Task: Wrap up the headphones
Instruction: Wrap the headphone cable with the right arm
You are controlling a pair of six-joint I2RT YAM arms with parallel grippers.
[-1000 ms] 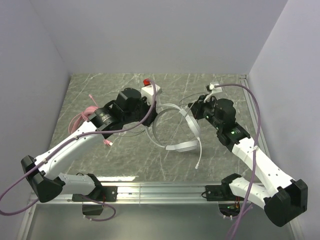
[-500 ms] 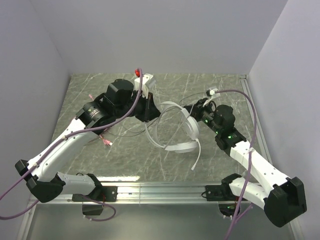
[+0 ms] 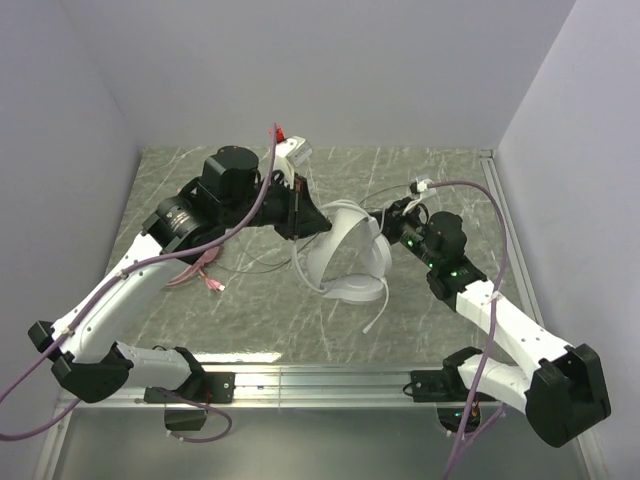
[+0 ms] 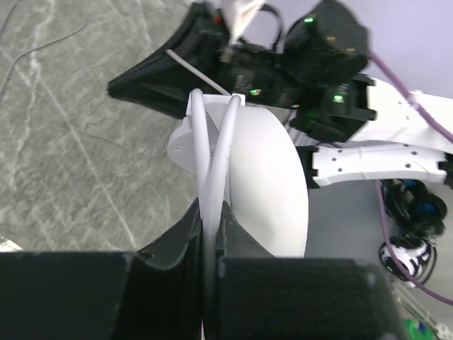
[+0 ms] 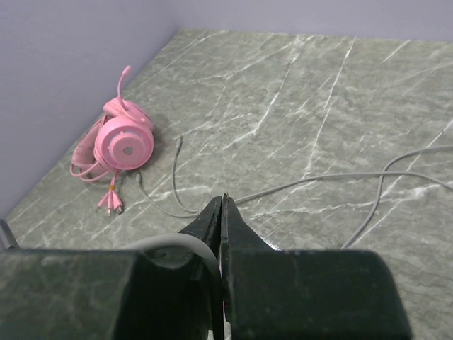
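Observation:
The white headphones (image 3: 350, 250) stand tilted up off the table mid-scene. My left gripper (image 3: 300, 215) is shut on the twin strips of their headband (image 4: 212, 170), with the white ear cup (image 4: 272, 177) just beyond. My right gripper (image 3: 385, 222) sits at the headset's far side. Its jaws (image 5: 224, 204) are pressed together, and a pale band (image 5: 177, 243) curves over the left finger into the gap. The thin pale cable (image 5: 318, 177) trails across the table. The pink headphones (image 5: 124, 142) lie coiled at the left, partly hidden under my left arm in the top view (image 3: 185, 272).
Grey walls close in the marble table on the left, back and right. A metal rail (image 3: 320, 380) runs along the near edge between the arm bases. The pink plug ends (image 3: 215, 287) lie loose by the left arm.
My left arm has swung back and turned, tipping the white headset more upright. The right gripper has shifted slightly left toward it, and the loose cable end has been drawn inward.

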